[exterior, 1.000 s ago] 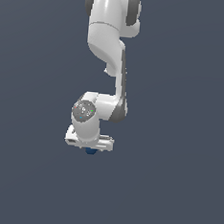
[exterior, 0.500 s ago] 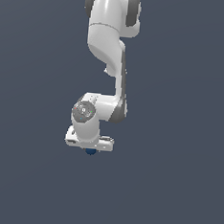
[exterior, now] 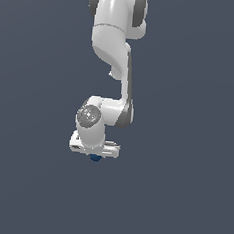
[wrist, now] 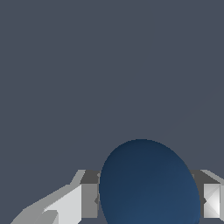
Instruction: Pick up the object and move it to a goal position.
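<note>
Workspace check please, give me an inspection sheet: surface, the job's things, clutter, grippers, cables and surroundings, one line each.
Surface: nothing seen, only a flat dark grey backdrop in both views.
Job's things: blue ball sits between the jaws; in the exterior view it shows just under the gripper.
Clutter: nothing seen.
Grippers: one white gripper, pointing down, jaws on either side of the ball; contact looks likely.
Cables: nothing seen.
Surroundings: white arm reaching down from the top of the exterior view; no goal marker seen.

light: even, soft | shadows: none cast | render: sharp, slightly pixelated
</note>
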Controlling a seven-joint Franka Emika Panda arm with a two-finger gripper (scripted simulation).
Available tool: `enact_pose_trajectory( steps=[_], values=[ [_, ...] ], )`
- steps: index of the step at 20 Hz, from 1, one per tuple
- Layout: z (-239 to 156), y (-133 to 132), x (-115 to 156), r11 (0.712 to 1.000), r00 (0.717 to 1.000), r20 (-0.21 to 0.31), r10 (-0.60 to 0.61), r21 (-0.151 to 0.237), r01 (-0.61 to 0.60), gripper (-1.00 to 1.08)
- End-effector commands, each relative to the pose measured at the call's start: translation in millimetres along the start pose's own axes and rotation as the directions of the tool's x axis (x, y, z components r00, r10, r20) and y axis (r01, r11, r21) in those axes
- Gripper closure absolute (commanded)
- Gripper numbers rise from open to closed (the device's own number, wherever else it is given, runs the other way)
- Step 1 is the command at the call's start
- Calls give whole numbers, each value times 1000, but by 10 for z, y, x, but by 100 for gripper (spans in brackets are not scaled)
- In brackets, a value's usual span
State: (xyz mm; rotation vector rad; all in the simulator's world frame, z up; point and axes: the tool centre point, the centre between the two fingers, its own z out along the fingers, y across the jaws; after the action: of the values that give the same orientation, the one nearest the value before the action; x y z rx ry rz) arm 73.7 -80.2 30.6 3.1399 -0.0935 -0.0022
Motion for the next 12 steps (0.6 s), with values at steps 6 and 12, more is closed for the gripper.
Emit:
enact_pose_trajectory(
  steps=[6,12],
  values=[
    [-19,-235,-145,1000,1000,-1,-1,0,1,108],
    [-47,-623,-396,1000,1000,-1,-1,0,1,108]
  ],
)
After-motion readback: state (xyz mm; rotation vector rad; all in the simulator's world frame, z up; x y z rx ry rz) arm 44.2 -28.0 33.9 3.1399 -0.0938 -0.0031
